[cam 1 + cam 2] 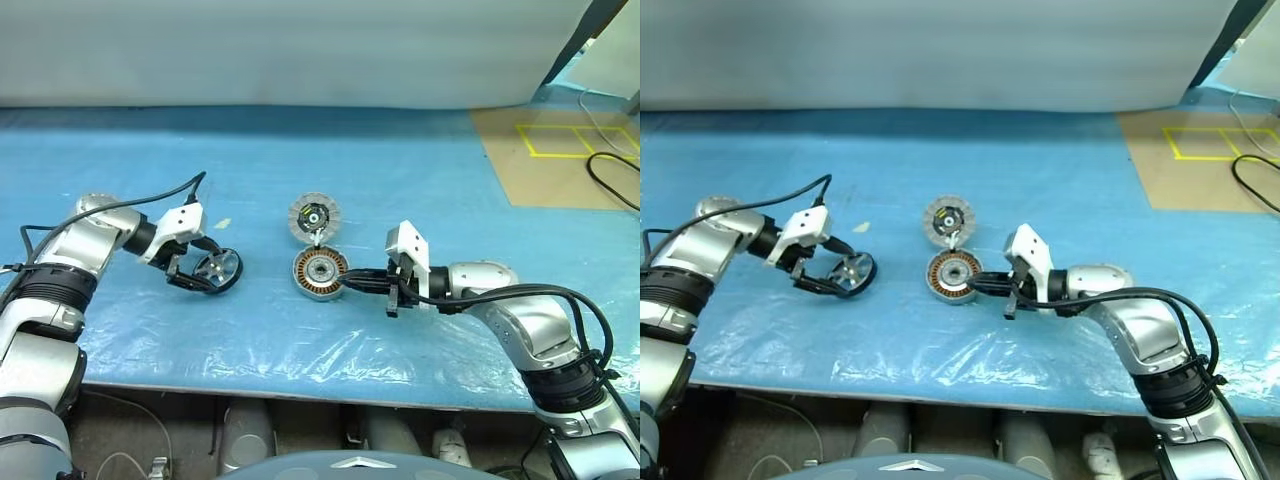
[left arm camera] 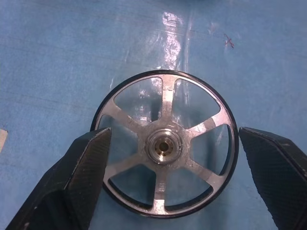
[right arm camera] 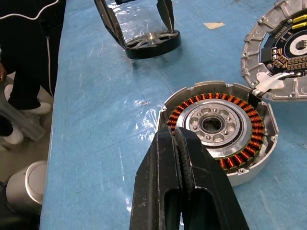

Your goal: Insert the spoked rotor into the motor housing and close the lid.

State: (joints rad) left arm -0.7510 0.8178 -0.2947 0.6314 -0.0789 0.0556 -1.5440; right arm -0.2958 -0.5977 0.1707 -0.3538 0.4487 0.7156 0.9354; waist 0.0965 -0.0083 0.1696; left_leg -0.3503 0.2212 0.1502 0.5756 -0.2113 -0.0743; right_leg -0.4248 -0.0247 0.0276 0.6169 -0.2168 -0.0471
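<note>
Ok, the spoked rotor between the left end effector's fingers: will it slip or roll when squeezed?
The spoked rotor looks rigid metal, so probably no flexing. Its thin, round black rim could slide out of the fingers if gripped off-centre. Held above the plastic-covered table, it shouldn't roll.

A wide tabletop runs right across, covered in a bright blue sheet, and over its near part lies a layer of clear plastic film that wrinkles and catches white glare from overhead light. Along the far edge hangs a pale, whitish backdrop, plain and flat. Off to the far right sits a brown board marked with yellow tape rectangles, and a black cable loops across it. Below the tabletop's front edge, grey floor shows, with pale rounded shapes that are hard to make out.
</note>
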